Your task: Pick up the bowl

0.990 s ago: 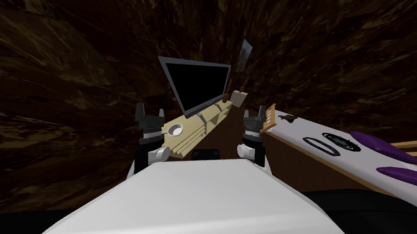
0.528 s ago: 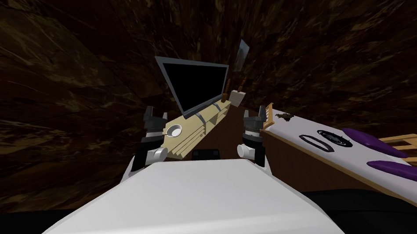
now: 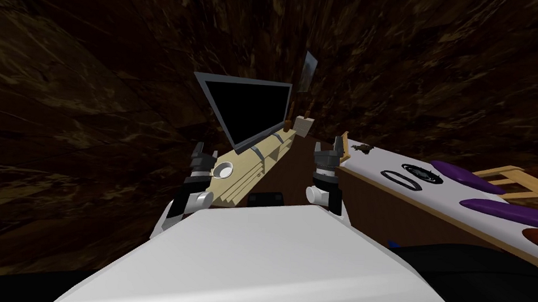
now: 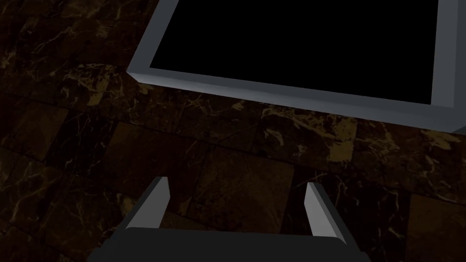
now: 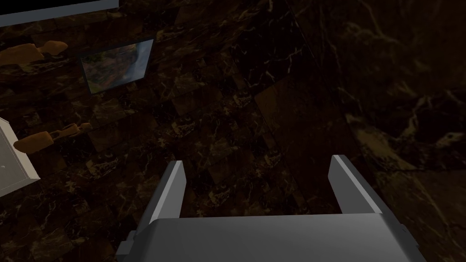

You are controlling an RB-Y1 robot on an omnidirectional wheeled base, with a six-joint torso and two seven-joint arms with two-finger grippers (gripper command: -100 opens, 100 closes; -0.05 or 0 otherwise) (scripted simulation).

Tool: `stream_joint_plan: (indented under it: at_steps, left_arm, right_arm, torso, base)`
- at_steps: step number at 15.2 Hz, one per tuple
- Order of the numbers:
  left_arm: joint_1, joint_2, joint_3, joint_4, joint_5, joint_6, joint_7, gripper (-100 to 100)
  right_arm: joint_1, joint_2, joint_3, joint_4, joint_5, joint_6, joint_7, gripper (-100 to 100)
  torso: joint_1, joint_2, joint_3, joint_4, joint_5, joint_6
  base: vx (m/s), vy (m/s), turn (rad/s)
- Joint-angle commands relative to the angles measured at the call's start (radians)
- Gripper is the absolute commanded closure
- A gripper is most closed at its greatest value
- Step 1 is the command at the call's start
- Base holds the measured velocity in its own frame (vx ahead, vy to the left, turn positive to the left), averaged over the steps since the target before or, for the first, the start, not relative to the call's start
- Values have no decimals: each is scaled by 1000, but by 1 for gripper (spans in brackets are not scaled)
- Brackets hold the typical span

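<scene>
- Left gripper [image 3: 205, 153] is seen in the head view with its fingers apart and nothing held. It is just beside the bowl [image 3: 223, 169], on the side away from the right arm; whether it touches the bowl cannot be told.
- The bowl is small, round and white. It is set upright at the near end of a pale wooden stand [image 3: 239, 179], below a dark screen [image 3: 252, 109].
- The right gripper [image 3: 328, 147] is raised well apart from the bowl, near the corner of a white-covered bed [image 3: 430, 199], with its fingers spread and empty.
- In the left wrist view, the left gripper [image 4: 236, 191] is shown parted, with nothing between its fingers. It is pointed at a dark marbled wall and the screen's grey frame [image 4: 282, 93].
- In the right wrist view, the right gripper [image 5: 258, 182] is likewise shown apart and empty.
- The bowl is judged light, stiff and smooth, so a slip is likely under a loose grip. Its material cannot be told, so it is best treated as breakable.
- The rim is judged the best hold, with one finger inside the wall and one outside, on the side nearest the left gripper.
- No brand, label or writing can be read on anything.
</scene>
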Motion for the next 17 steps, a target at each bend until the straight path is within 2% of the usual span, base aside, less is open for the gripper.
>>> stream_joint_plan:
  at_steps: [1, 2, 11, 13, 17]
  left_arm:
    - [-1, 14, 12, 25, 14, 50, 5, -100]
    - [-1, 14, 12, 25, 14, 52, 5, -100]
    - [2, 51, 62, 118, 75, 240, 24, -100]
    - [2, 51, 62, 118, 75, 260, 24, -100]
    - [3, 61, 84, 158, 101, 350, 33, -100]
  right_arm:
    - [0, 0, 0, 0, 0, 0, 0, 0]
    - [0, 0, 0, 0, 0, 0, 0, 0]
    - [0, 0, 0, 0, 0, 0, 0, 0]
    - [0, 0, 0, 0, 0, 0, 0, 0]
    - [0, 0, 0, 0, 0, 0, 0, 0]
  torso:
    - [0, 0, 0, 0, 0, 0]
    - [0, 0, 0, 0, 0, 0]
    - [0, 0, 0, 0, 0, 0]
    - [0, 0, 0, 0, 0, 0]
    - [0, 0, 0, 0, 0, 0]
  base:
    - [7, 3, -75]
    - [7, 6, -58]
    - [9, 7, -76]
    - [9, 8, -53]
    - [9, 6, -83]
